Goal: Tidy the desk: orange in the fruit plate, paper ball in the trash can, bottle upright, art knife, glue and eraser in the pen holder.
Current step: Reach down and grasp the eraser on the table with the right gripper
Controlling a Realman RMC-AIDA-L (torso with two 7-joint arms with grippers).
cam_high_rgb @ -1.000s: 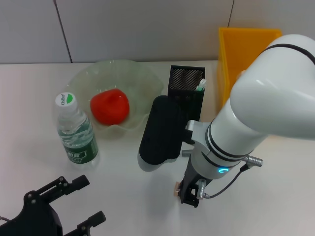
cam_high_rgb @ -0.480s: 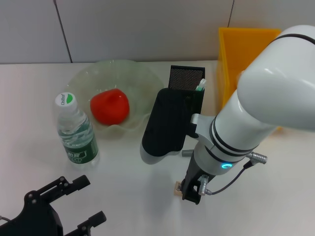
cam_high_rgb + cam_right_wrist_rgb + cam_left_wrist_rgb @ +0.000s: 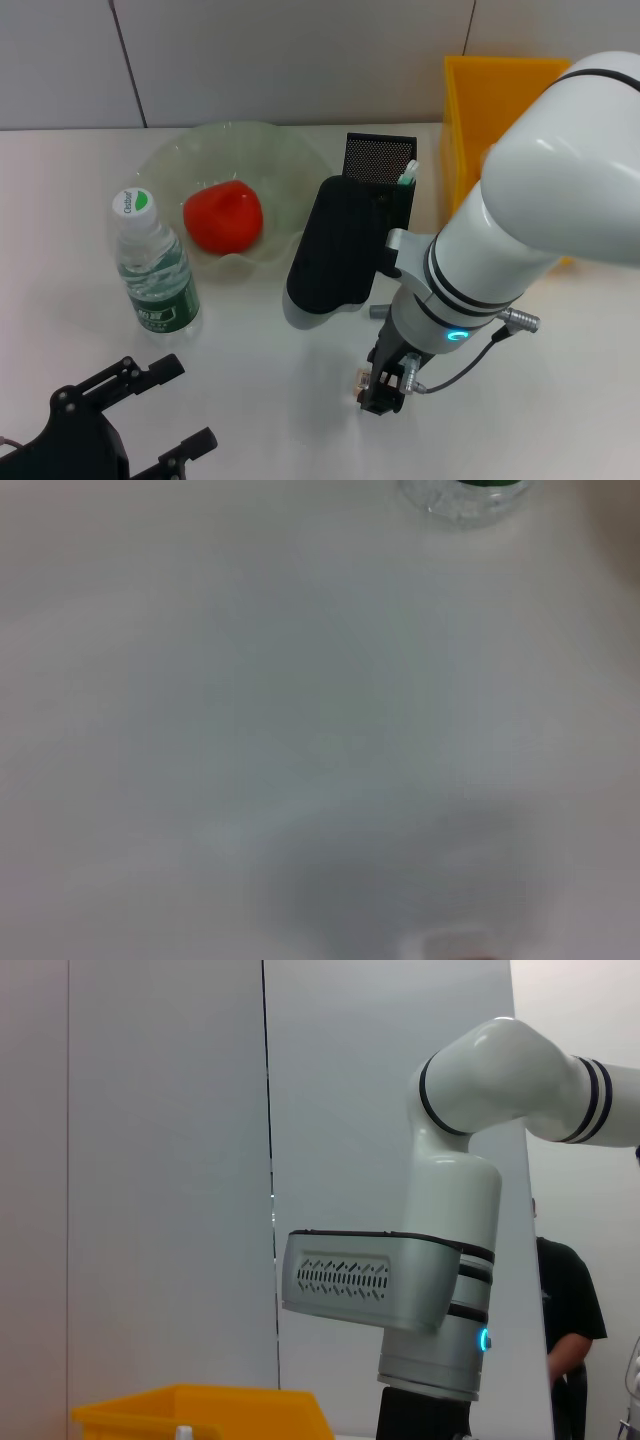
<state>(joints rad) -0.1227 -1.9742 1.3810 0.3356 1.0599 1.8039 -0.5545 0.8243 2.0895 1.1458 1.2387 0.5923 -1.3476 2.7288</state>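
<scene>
Right tool point(image 3: 381, 390) was down on the tabletop point(image 3: 250, 400) right by the eraser point(image 3: 360, 380), probably to grab it (couldn't tell how open); left tool point(image 3: 150, 415) sat idle, open and empty

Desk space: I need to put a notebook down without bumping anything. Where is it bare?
Bare patches: between the bottle and the right gripper, and the near right corner. Crowded: the back, with fruit plate, orange, pen holder and yellow bin. The left gripper sits at the near left.
</scene>
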